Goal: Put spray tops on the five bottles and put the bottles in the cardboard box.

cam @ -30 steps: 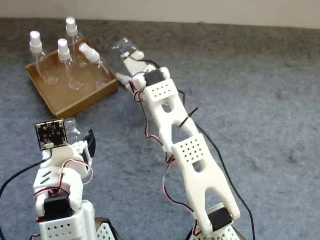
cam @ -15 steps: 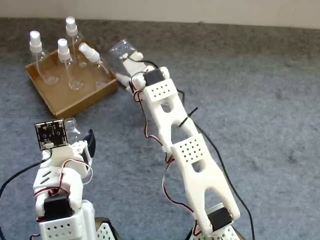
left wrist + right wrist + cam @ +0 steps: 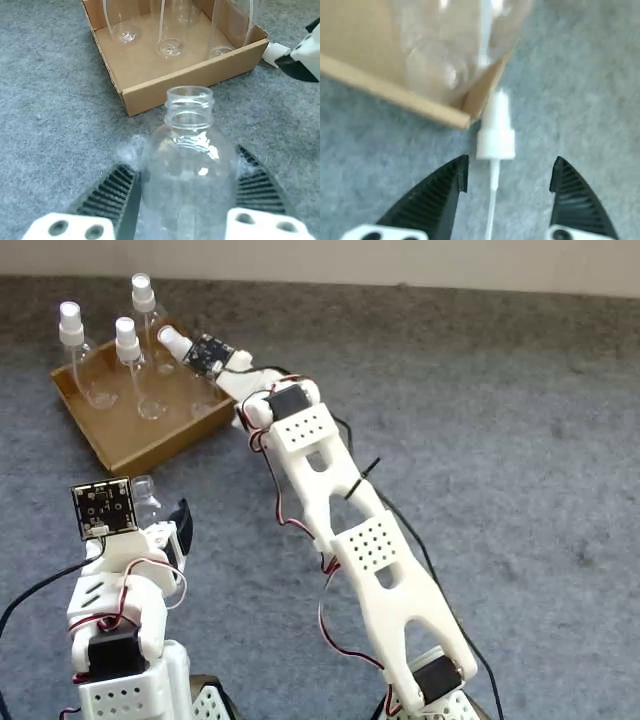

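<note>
The spray top not yet fitted lies flat on the grey carpet, its head right at the outer corner of the cardboard box; whether it touches the wall I cannot tell. The right gripper hangs over it with jaws wide, 1 finger on each side of the stem and nothing held.

The uncapped bottle stands upright at about 8 o'clock on the table in the high view, clamped at its body by the left gripper, its open neck toward the box.

By my count 4 of 5 bottles are done: 3 capped ones stand upright in the box and a 4th, the tilted bottle, leans toward the box's 3 o'clock corner. Left to do: pick up the top, fit it to the held bottle, and box that bottle.

For room, the box sits at about 10 o'clock and its floor is bare in the 6 o'clock part, probably enough for the 5th bottle. The carpet lies open from 12 round to 5 o'clock. The tight spot is the 3 o'clock corner, where the wall, the leaning bottle and the right wrist crowd together; closing there could nudge the box.
</note>
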Motion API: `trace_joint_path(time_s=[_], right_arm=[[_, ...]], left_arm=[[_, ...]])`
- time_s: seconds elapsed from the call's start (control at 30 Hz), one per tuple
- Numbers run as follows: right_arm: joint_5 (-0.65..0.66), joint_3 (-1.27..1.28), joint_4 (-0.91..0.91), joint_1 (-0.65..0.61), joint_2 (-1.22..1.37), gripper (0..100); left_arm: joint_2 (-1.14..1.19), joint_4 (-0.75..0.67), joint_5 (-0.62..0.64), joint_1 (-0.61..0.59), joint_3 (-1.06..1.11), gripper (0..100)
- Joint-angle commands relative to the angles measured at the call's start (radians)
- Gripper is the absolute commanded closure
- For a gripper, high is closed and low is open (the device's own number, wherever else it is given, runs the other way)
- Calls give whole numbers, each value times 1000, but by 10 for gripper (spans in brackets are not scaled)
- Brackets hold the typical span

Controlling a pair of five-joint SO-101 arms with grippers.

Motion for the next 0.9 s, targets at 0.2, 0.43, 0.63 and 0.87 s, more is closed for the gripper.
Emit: trace_joint_path(time_s=[0.2,0.43,0.63,0.87], right_arm=[[15,-56,-65,-16,19,753],[15,-67,-147,-2,154,753],[15,-67,-168,18,176,756],[15,-67,-166,18,177,881]], left_arm=[[-12,-28,9,15,-5,859],[-12,-28,8,15,-1,859],[-12,-28,8,15,-1,859],[-12,-28,8,15,-1,859]])
